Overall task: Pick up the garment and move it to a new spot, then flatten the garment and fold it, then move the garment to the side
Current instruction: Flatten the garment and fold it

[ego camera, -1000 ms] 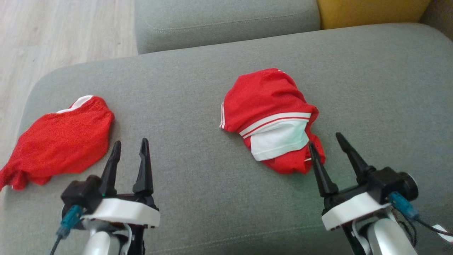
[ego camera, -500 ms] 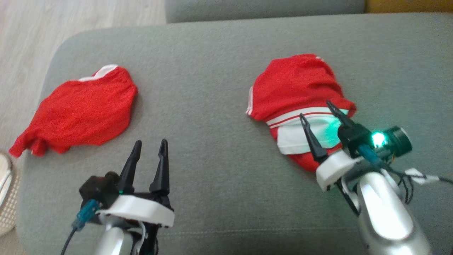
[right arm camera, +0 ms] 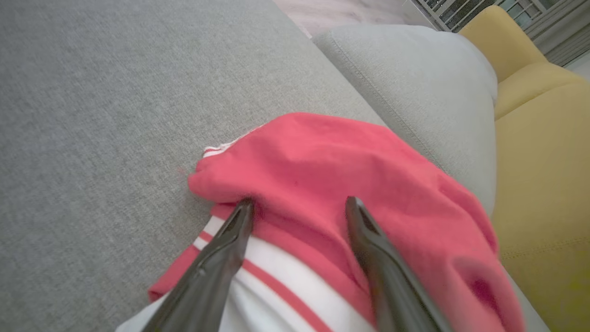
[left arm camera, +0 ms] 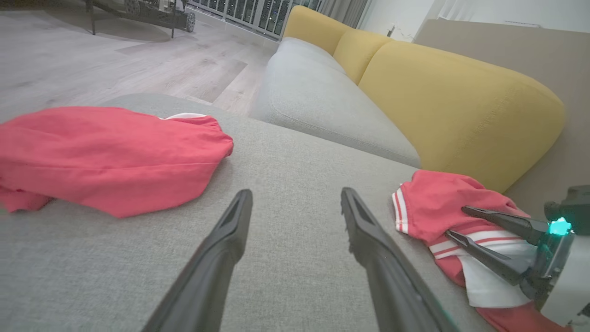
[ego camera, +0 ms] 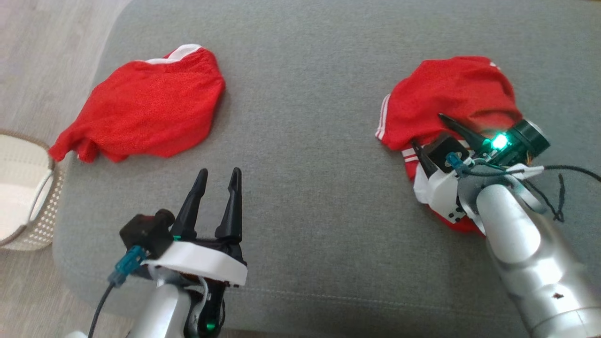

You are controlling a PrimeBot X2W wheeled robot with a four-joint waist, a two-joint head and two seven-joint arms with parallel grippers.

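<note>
Since a second ago your right tool [ego camera: 427, 129] has gone forward from the bare cushion onto the striped red garment [ego camera: 450, 89], and the head camera has swung as well, so the whole scene sits differently in that view. The garment lies crumpled on the right part of the grey sofa seat [ego camera: 305, 141], near the yellow back cushion [left arm camera: 461, 106], with a white panel and red-and-white bands showing under a fold of red cloth. In the right wrist view you can see the tool's two fingers spread apart and laid on the fabric. One tip rests at the edge where the red fold overlaps the striped band, and the other rests on plain red cloth. Nothing is pinched between them, so the tool is released and the garment has not been lifted. A green light [ego camera: 498, 141] glows on that wrist. Your left tool [ego camera: 219, 171] hangs over bare grey upholstery, well apart from both pieces of clothing, its fingers parted and holding nothing. A second red garment [ego camera: 150, 112] with a white trim lies spread on the left part of the seat, close to its edge. Beyond that edge, a pale woven basket [ego camera: 44, 225] stands on the wooden floor [ego camera: 37, 56].
</note>
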